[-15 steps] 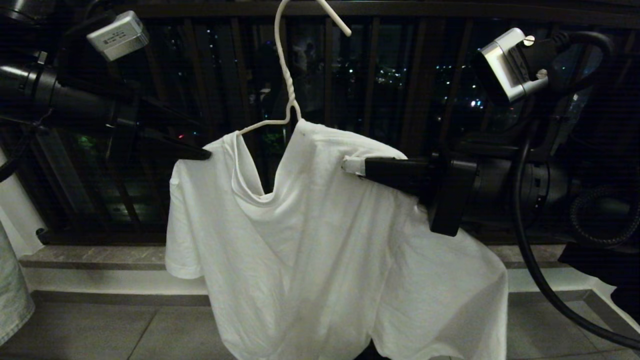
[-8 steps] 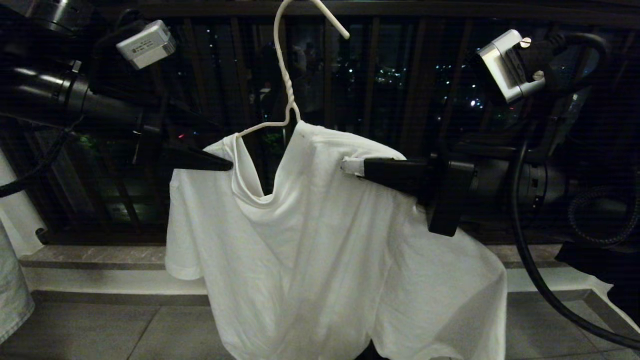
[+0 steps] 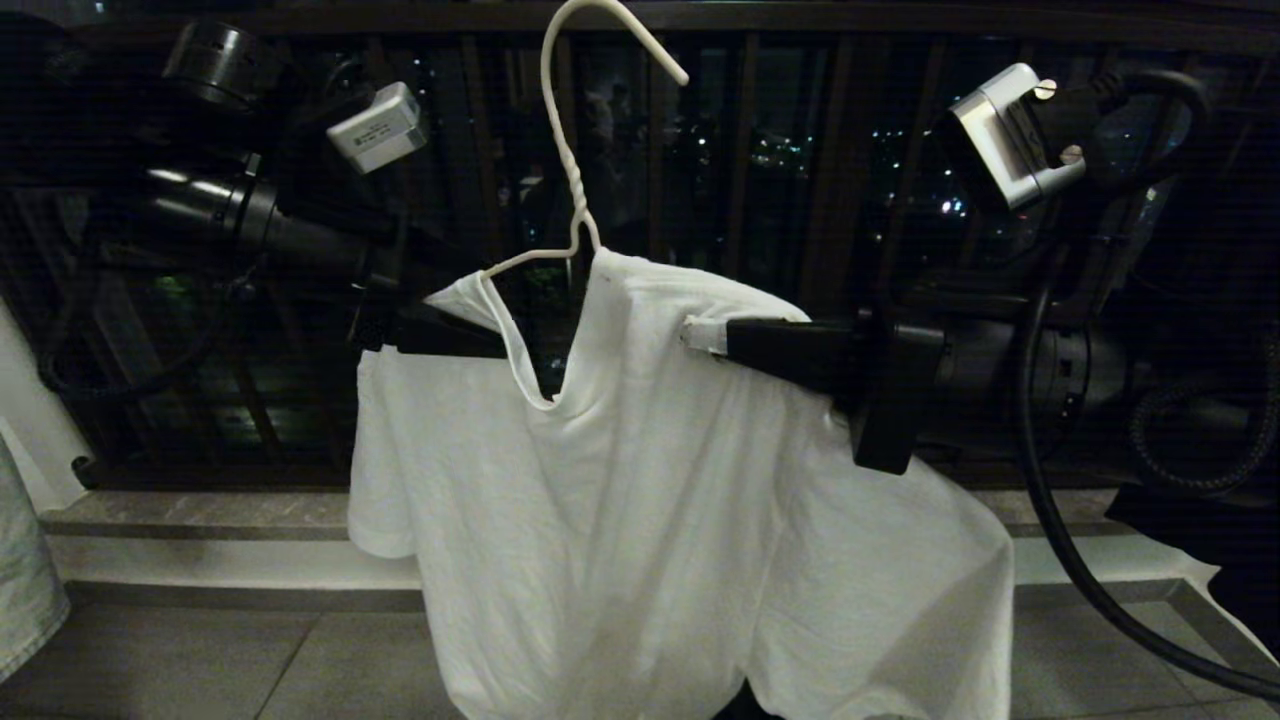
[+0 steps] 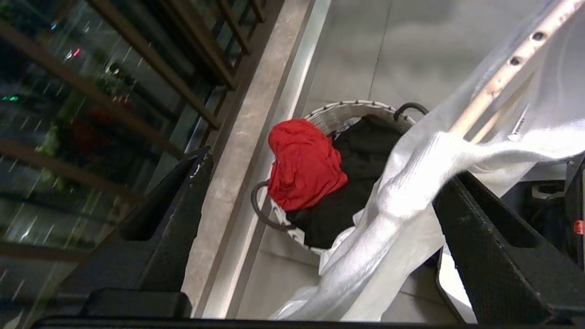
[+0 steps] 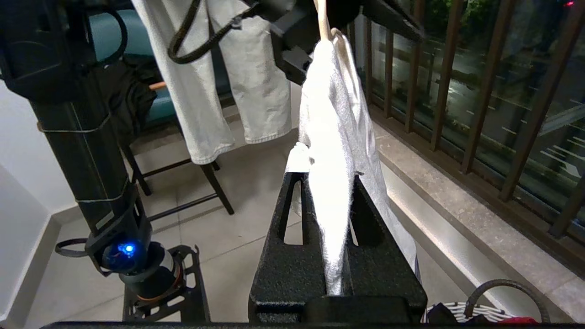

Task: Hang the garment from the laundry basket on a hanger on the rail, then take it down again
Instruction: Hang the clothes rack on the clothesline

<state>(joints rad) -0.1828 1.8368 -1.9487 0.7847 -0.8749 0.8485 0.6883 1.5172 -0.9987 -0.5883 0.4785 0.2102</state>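
Note:
The garment (image 3: pixel 650 520), a white T-shirt, hangs on the hanger (image 3: pixel 565 150), a thin white wire one whose hook stands free at the top of the head view. My right gripper (image 3: pixel 700 333) is shut on the garment's shoulder (image 5: pixel 329 178), fabric pinched between its fingers. My left gripper (image 3: pixel 470 338) is open at the other shoulder by the collar. White cloth lies against one finger (image 4: pixel 493 242), and the hanger's chipped arm (image 4: pixel 502 75) runs just beyond. The laundry basket (image 4: pixel 361 107) stands on the floor below. The rail is out of view.
A red cloth (image 4: pixel 304 164) and a black garment (image 4: pixel 361 183) fill the basket. The dark balcony railing (image 3: pixel 740 150) and a stone ledge (image 3: pixel 200 510) run behind. Pale trousers (image 5: pixel 215 82) hang over a chair, beside my black column (image 5: pixel 82 137).
My left gripper has slid along the shoulder to the collar with its jaws spreading wider. The hanger and collar have shifted slightly. The right gripper has kept still.

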